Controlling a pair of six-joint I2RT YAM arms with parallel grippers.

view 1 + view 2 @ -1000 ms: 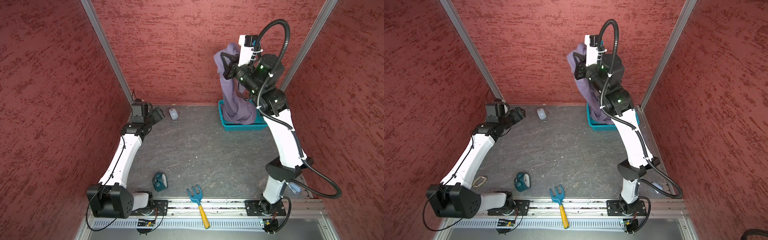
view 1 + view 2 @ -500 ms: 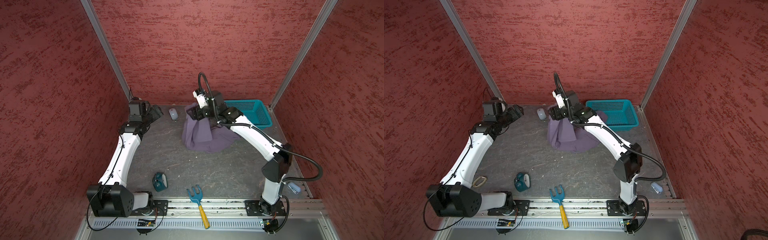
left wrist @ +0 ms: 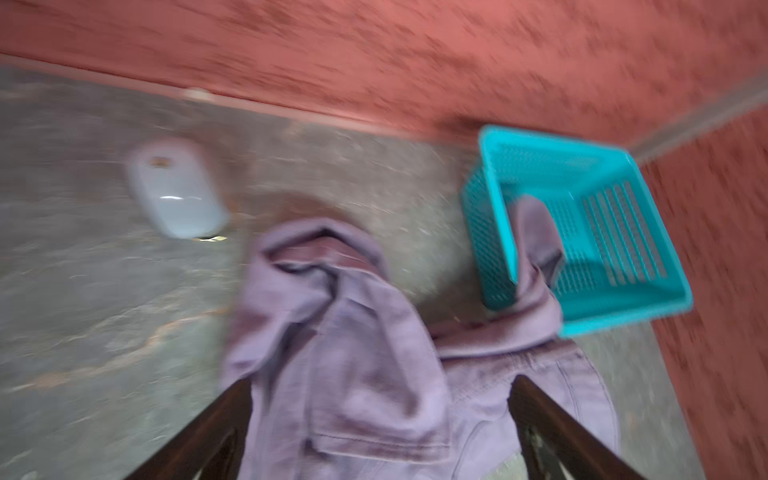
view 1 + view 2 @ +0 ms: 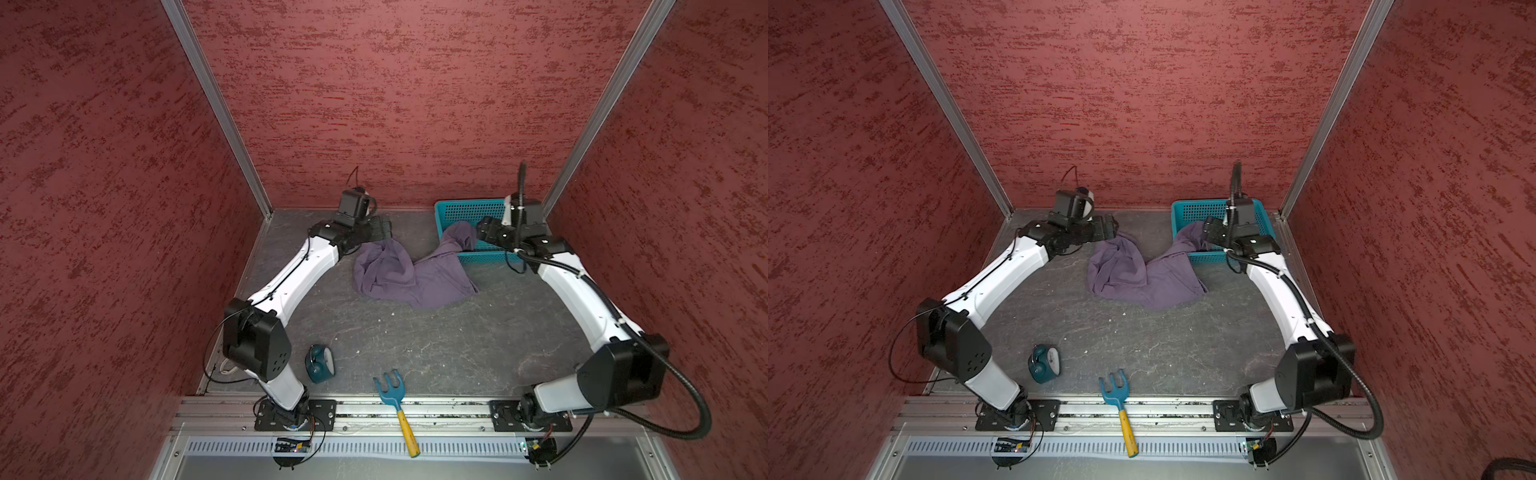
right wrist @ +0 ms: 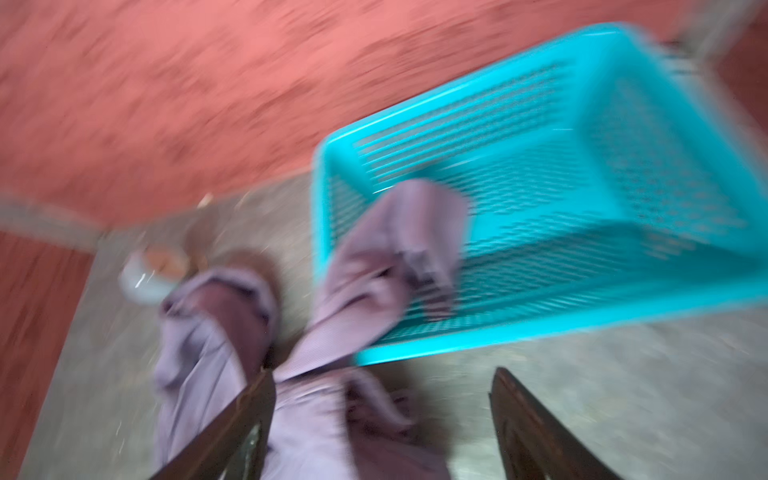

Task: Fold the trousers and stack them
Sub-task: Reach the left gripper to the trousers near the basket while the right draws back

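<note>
The purple-grey trousers (image 4: 411, 278) (image 4: 1142, 274) lie crumpled on the table, toward the back. One leg is draped over the front-left corner of the teal basket (image 4: 465, 208) (image 4: 1200, 205). My left gripper (image 4: 380, 228) (image 4: 1106, 226) is at the heap's back-left edge. In the left wrist view it (image 3: 382, 382) is open, its fingers wide apart over the trousers (image 3: 353, 353). My right gripper (image 4: 482, 228) (image 4: 1208, 228) hovers at the basket beside the draped leg. In the blurred right wrist view it (image 5: 383, 374) is open and holds nothing, with trousers (image 5: 208, 353) under one finger.
A white computer mouse (image 3: 176, 195) lies on the table to the left of the trousers' back end. A teal alarm clock (image 4: 320, 361) and a blue hand rake with a yellow handle (image 4: 395, 399) sit near the front rail. Red walls close in on three sides.
The right gripper carried the trousers from high above the basket down to the table, opened, let them go and drew back toward the basket. The left gripper moved right, up to the heap.
</note>
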